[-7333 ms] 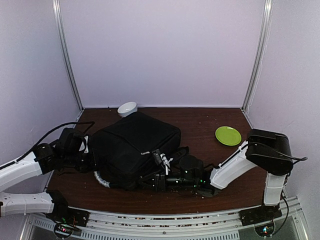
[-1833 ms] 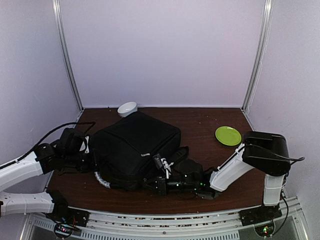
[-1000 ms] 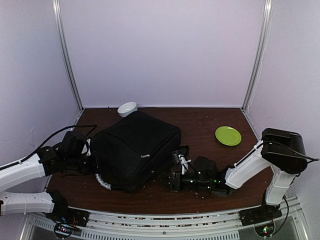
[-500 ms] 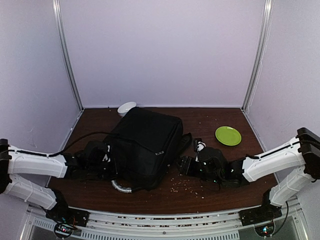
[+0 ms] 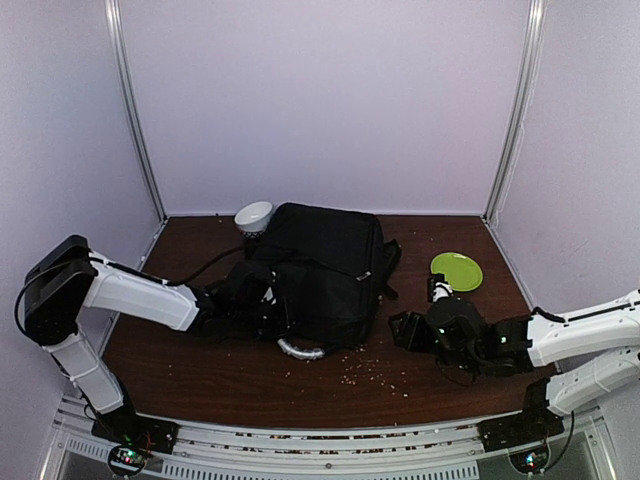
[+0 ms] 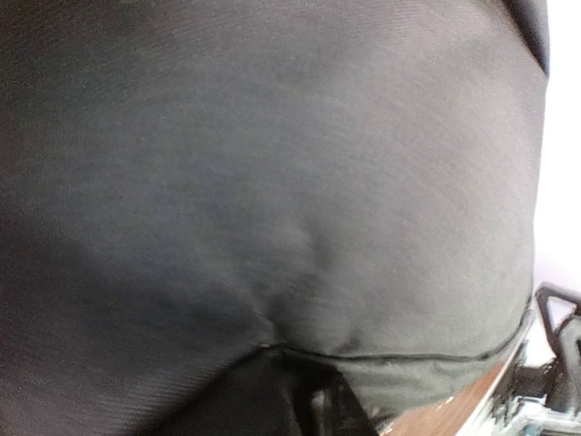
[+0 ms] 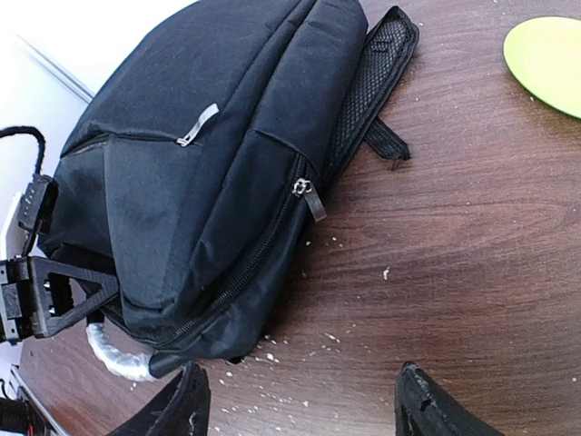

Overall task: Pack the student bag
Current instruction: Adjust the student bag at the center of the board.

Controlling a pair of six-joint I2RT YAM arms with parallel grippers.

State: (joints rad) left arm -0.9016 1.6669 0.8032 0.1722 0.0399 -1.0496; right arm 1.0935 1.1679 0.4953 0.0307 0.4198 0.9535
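Left to right, I see: left gripper [image 5: 262,303] against the student bag [image 5: 325,270], jaws hidden, I cannot tell. White bowl [image 5: 253,215] just beside the bag's rear corner. Bag lying mid-table, zips closed, contents unseen. Right gripper [image 7: 300,409] jaws wide apart. Green plate [image 5: 456,271].

Black fabric student bag [image 5: 325,262] lies flat on the bench, its zips apparently closed and a mesh shoulder strap on its right edge. Its left side sits close against the left end effector [image 5: 258,302], its grey-white handle [image 7: 118,352] curling out nearby. The right end effector [image 7: 300,409] is apart from the bag.
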